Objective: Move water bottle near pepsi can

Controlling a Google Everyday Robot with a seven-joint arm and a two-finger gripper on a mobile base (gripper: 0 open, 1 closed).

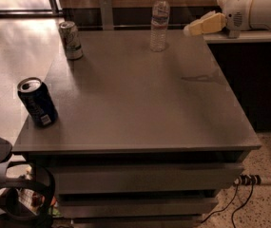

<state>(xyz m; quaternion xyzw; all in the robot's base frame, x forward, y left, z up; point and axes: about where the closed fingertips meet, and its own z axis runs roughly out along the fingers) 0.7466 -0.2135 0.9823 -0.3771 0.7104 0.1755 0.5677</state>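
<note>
The water bottle (159, 23), clear with a white cap, stands upright at the far edge of the grey table (140, 99), right of centre. The pepsi can (38, 102), dark navy with a silver top, stands upright near the table's front left corner, far from the bottle. My gripper (195, 28) reaches in from the right at the far right corner, above the table, a short way to the right of the bottle and apart from it. It holds nothing that I can see.
A pale silver-green can (71, 40) stands at the far left of the table. Drawers (144, 177) sit under the tabletop. A dark counter (249, 37) lies to the right, with cables and a power strip (251, 180) on the floor.
</note>
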